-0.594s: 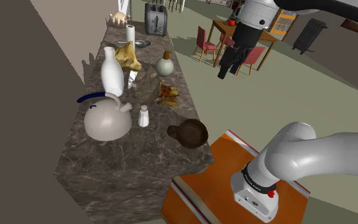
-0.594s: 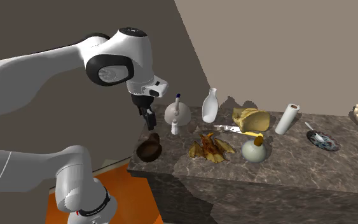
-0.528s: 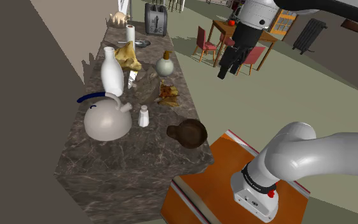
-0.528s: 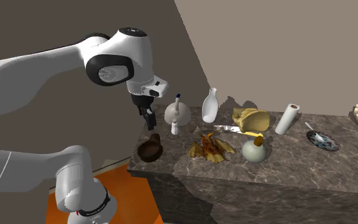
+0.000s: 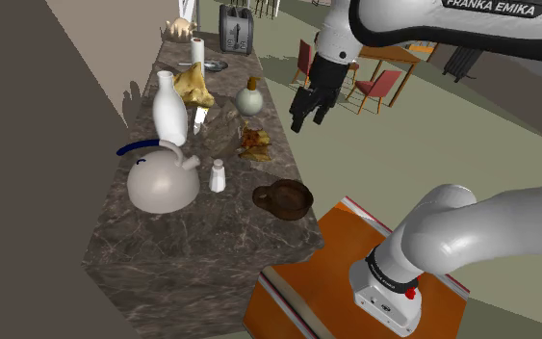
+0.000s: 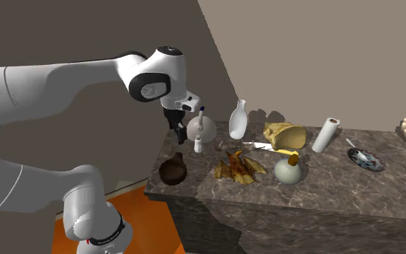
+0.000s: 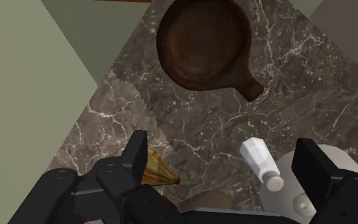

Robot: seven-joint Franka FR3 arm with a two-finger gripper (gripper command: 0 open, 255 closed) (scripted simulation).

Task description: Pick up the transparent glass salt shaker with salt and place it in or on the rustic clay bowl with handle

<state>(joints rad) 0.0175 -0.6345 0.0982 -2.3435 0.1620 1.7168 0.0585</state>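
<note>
Nearest the stand (image 5: pixel 302 284) in the shoulder view, the brown handled bowl (image 5: pixel 284 198) sat by the worktop's (image 5: pixel 182 255) front corner. At about ten o'clock from it the pale salt shaker (image 5: pixel 218 175) stood upright. A round grey kettle (image 5: pixel 161 178) was just beside the shaker at nine o'clock. Farther off, at two o'clock from the shaker, the gripper (image 5: pixel 309 108) hung in the air, its fingers spread and holding nothing. The approach seemed to be in hand, the pick not yet begun. The next move called for centring over the shaker, descending with one finger either side and clear of the kettle, then closing.
</note>
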